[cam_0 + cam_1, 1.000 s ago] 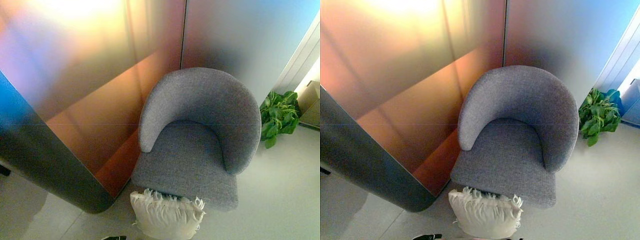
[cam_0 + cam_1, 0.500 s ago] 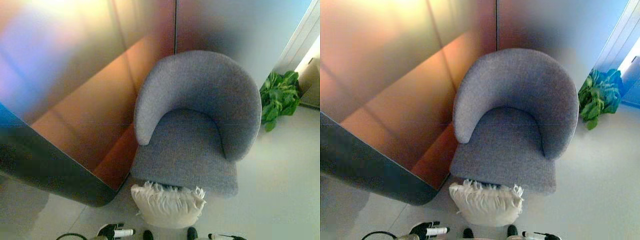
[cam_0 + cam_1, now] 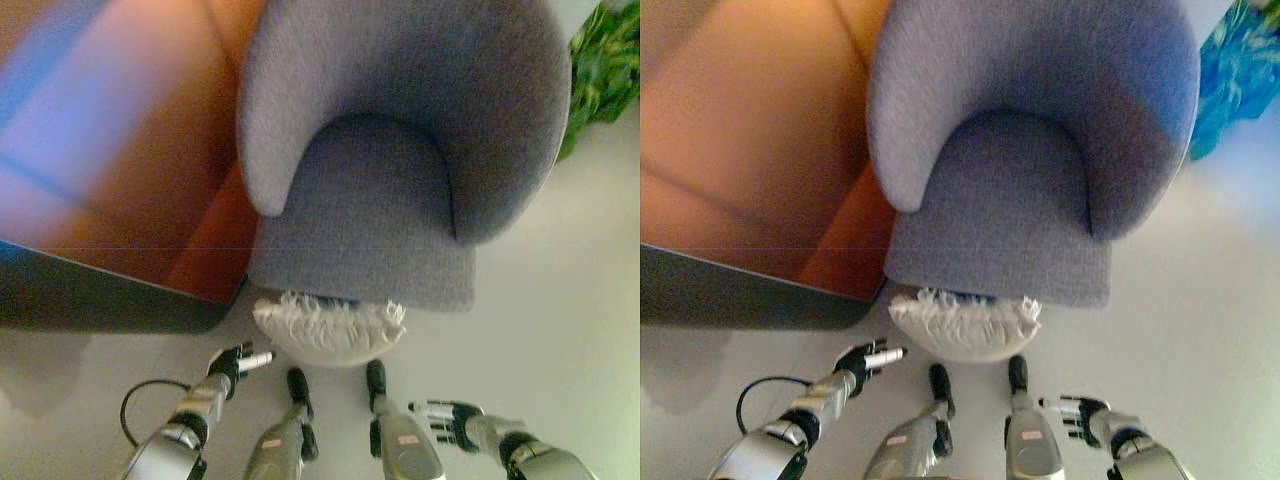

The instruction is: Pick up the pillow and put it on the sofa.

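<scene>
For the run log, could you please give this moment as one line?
pillow on floor against sofa | left hand open | right hand open | neither touching

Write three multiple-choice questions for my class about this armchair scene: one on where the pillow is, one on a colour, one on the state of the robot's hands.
1. Where is the pillow?
A. on the chair seat
B. on the floor at the chair's front edge
C. in a hand

2. What colour is the armchair?
A. grey
B. red
C. yellow

3. What are the left hand and right hand doing?
A. both gripping the pillow
B. one gripping the chair
C. both open, holding nothing

Answers:
1. B, it lies on the floor against the seat front.
2. A, its fabric is grey.
3. C, both hang open short of the pillow.
</scene>
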`<state>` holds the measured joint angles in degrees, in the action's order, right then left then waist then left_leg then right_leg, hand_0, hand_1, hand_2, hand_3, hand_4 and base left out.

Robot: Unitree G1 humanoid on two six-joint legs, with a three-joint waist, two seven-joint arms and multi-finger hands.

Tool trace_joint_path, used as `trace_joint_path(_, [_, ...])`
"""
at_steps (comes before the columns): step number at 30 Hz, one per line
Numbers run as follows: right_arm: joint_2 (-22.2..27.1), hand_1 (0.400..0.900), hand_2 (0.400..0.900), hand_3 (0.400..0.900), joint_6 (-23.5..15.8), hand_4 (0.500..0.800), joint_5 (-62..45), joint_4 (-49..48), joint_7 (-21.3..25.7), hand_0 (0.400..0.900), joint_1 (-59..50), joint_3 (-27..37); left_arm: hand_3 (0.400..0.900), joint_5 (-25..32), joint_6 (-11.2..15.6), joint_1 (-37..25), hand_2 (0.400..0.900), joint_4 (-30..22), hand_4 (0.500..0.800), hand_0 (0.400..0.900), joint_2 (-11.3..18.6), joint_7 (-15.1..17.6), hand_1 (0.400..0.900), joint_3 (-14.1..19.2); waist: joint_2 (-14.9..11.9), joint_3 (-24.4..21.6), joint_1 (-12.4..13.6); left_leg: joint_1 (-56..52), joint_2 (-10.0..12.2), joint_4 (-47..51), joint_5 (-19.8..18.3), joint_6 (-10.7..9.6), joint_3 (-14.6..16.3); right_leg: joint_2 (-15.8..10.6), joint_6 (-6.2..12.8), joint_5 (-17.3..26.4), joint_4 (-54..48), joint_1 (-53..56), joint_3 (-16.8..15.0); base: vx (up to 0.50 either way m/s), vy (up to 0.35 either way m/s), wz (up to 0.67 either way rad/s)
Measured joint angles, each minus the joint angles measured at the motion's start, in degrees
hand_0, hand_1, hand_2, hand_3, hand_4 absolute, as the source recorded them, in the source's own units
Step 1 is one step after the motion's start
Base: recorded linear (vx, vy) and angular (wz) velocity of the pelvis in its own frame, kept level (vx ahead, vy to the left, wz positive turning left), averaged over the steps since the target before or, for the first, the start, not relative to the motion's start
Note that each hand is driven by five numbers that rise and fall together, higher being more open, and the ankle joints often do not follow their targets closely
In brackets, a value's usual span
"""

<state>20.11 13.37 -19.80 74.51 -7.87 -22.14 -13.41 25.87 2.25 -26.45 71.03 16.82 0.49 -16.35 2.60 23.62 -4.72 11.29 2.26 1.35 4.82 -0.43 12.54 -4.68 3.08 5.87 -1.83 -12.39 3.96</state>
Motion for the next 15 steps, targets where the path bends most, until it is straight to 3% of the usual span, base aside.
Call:
trace_joint_path(7, [0.7,0.9,0.9,0.9,2.1,0.8,-3.4,-0.4,0.1,0.9,-10.1,-2.1,0.9,7.7,0.2,-10.9,0.9,0.1,0.8,0.9,2.4,1.6,0.9,-0.6,-1.0,4.5,-0.2,9.0,0.1,-4.4,0.1,0.1,-1.7,-0.4,-0.24,-0.4,6.4,-10.3,-0.3,-0.09,0.011,0.05])
trace_joint_path(15, [2.3,0.9,0.9,0.9,4.0,0.8,-4.2,-0.3,0.0,0.9,-14.7,-2.7,0.9,11.4,0.2,-16.1,0.9,0.0,0.8,0.9,4.2,3.2,0.9,-1.7,-1.0,4.7,-1.4,18.0,-0.4,-9.3,0.4,0.6,-2.5,-1.4,-0.17,-2.3,15.2,-20.8,-0.6,-0.04,0.012,0.01])
